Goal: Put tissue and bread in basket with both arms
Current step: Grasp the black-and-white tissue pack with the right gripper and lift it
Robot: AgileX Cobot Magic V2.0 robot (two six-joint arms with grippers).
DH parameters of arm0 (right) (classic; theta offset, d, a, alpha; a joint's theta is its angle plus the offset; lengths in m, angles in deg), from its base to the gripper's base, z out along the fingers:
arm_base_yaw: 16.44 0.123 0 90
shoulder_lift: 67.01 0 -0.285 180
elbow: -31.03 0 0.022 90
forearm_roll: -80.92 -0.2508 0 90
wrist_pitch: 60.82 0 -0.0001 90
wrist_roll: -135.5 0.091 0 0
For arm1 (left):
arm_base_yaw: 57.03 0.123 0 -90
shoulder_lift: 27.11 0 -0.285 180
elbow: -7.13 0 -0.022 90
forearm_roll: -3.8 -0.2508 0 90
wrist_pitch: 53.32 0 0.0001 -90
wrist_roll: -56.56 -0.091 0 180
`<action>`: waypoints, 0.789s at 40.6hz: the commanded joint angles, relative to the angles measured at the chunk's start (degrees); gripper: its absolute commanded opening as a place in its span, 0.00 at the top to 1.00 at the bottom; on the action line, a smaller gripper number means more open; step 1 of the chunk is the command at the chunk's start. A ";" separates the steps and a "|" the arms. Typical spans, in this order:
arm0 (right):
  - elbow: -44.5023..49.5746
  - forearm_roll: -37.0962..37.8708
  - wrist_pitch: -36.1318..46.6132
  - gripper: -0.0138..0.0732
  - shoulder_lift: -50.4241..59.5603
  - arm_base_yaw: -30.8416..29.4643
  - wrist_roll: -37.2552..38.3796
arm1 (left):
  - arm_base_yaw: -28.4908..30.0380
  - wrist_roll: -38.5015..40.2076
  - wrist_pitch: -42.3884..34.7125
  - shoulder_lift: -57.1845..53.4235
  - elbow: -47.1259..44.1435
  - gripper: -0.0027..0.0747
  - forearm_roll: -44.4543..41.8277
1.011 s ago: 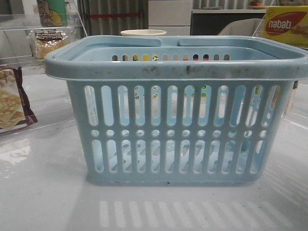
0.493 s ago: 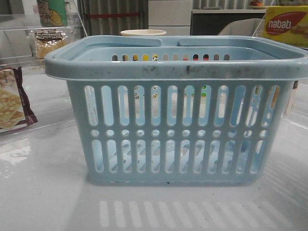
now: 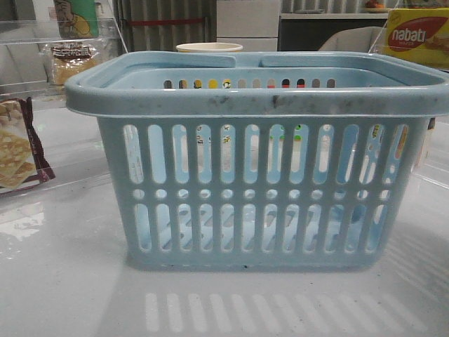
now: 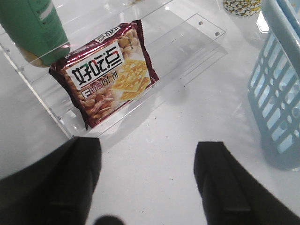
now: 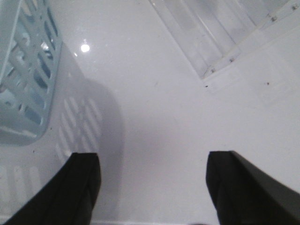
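The light-blue basket (image 3: 256, 182) stands in the middle of the white table and fills most of the front view. The bread (image 3: 69, 62), a clear packet with a dark label strip, lies on a clear shelf at the far left behind the basket. The tissue is not in view. My left gripper (image 4: 147, 183) is open and empty over bare table, with the basket's wall (image 4: 281, 93) to one side. My right gripper (image 5: 152, 187) is open and empty over bare table beside the basket's corner (image 5: 23, 70). Neither arm shows in the front view.
A maroon-edged cracker packet (image 4: 105, 72) lies in a clear acrylic tray, also at the left in the front view (image 3: 17, 151). A green bottle (image 4: 33, 28) stands by it. A yellow Nabati box (image 3: 417, 35) is at the far right. A clear acrylic shelf (image 5: 220, 37) lies near my right gripper.
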 commanded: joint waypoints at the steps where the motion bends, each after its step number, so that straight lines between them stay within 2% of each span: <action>1: -6.23 0.87 4.41 0.17 -3.38 -2.61 -0.05 | -0.16 0.39 -3.67 -0.03 1.72 0.39 0.41; 9: -16.05 0.87 3.95 0.17 -12.55 -6.37 -0.05 | -0.16 0.39 -3.67 -0.03 1.72 0.45 0.41; 23: -28.96 3.10 5.16 0.17 -30.18 -8.26 -0.11 | -0.16 0.39 -3.67 -0.03 1.72 0.56 0.41; 32: -33.22 4.09 11.18 0.17 -39.28 -8.26 -0.11 | -0.16 0.39 -3.67 -0.03 1.72 0.64 0.51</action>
